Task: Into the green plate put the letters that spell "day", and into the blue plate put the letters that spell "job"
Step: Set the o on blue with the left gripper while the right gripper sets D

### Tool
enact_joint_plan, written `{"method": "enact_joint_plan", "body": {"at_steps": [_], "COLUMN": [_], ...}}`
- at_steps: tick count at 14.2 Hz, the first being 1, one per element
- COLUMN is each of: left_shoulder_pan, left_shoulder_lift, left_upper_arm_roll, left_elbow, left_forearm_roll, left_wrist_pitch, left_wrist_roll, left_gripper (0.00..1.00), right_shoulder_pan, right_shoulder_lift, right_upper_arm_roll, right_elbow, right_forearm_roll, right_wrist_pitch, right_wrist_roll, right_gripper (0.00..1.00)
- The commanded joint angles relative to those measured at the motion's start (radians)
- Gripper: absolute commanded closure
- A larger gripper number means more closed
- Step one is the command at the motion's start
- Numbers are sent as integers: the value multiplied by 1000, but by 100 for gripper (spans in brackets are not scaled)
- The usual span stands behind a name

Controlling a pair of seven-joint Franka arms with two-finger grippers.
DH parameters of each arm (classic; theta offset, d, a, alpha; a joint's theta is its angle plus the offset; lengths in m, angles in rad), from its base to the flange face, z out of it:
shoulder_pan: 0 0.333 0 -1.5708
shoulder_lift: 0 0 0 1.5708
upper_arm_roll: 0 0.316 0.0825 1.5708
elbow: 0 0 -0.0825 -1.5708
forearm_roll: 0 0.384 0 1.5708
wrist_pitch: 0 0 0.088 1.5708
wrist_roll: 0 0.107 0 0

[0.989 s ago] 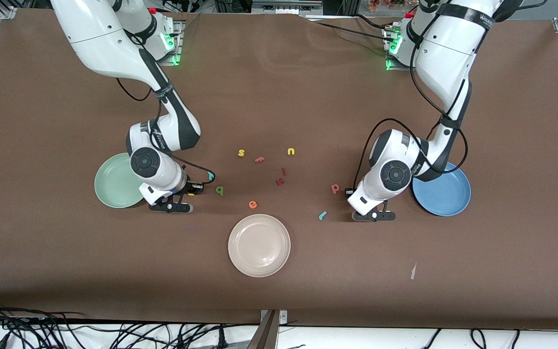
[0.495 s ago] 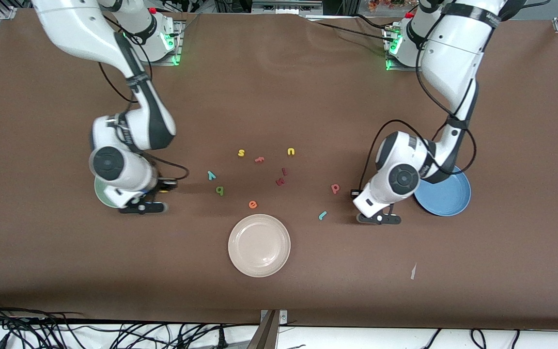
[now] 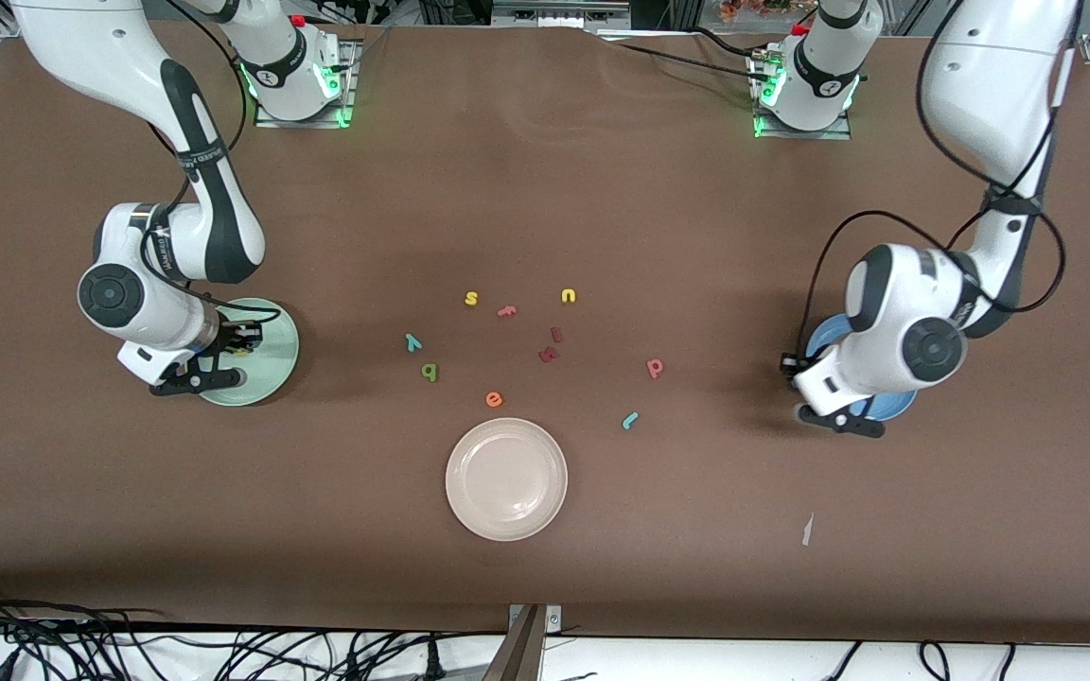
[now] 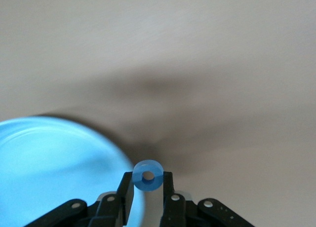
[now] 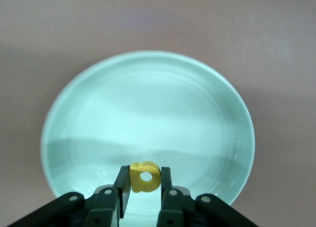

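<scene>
Right gripper (image 5: 144, 187) is pinching the yellow "a" (image 5: 143, 177) between nearly closed fingers (image 5: 123, 185), the letter standing on edge with its hole facing the wrist camera. It is hanging over the green plate (image 5: 148, 103), so the relation that matters is simply plate below letter: the plate floor is lying straight under the fingertips, and a release here should land inside the rim, by my reading. In the front view the same gripper (image 3: 223, 348) is sitting over the plate (image 3: 275, 364) at the right arm's end of the table. Left gripper (image 4: 147, 195) is clamping the blue "o" (image 4: 147, 176) between narrowly spaced fingers (image 4: 126, 192), ring hole facing the camera. Here the geometry is looser: the blue plate (image 4: 49, 172) is lying off to one side of the fingertips, and the "o" is sitting at about the rim line, with bare table showing past it. I judge this arm needs a short shift toward the plate centre before letting go. In the front view the left gripper (image 3: 834, 414) is over the edge of the blue plate (image 3: 890, 409) that lies nearer the table's middle. Waiting on the table between the plates: "d" (image 3: 429, 372), "y" (image 3: 413, 342), "b" (image 3: 656, 368), "j" (image 3: 630, 420).
</scene>
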Motion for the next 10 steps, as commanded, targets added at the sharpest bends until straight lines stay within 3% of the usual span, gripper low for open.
{"method": "enact_joint_plan", "body": {"at_steps": [1, 3, 4, 5, 6, 10], "left_shoulder_pan": [68, 102, 124, 138, 133, 64], "left_shoulder_lift": [-128, -147, -147, -145, -145, -136], "left_upper_arm_roll": [-10, -8, -10, -10, -10, -30], "left_elbow": [-230, -298, -305, -307, -295, -139], "left_forearm_roll": [22, 24, 43, 85, 126, 130], "left_wrist_pitch": [165, 235, 239, 238, 223, 43], "left_wrist_roll": [63, 64, 66, 66, 58, -39], "left_gripper": [89, 84, 73, 28, 0, 0], "right_shoulder_pan": [0, 1, 7, 8, 8, 9], "right_shoulder_lift": [-36, -67, -94, -125, -136, -130], "right_upper_arm_roll": [-2, 10, 27, 65, 102, 246], "right_elbow": [-46, -37, -30, -29, -30, -32], "right_forearm_roll": [8, 10, 10, 10, 10, 10], "right_wrist_pitch": [24, -25, -54, -64, -65, -18], "right_wrist_roll": [-22, -5, 7, 37, 82, 327], "right_gripper": [0, 0, 0, 0, 0, 0]}}
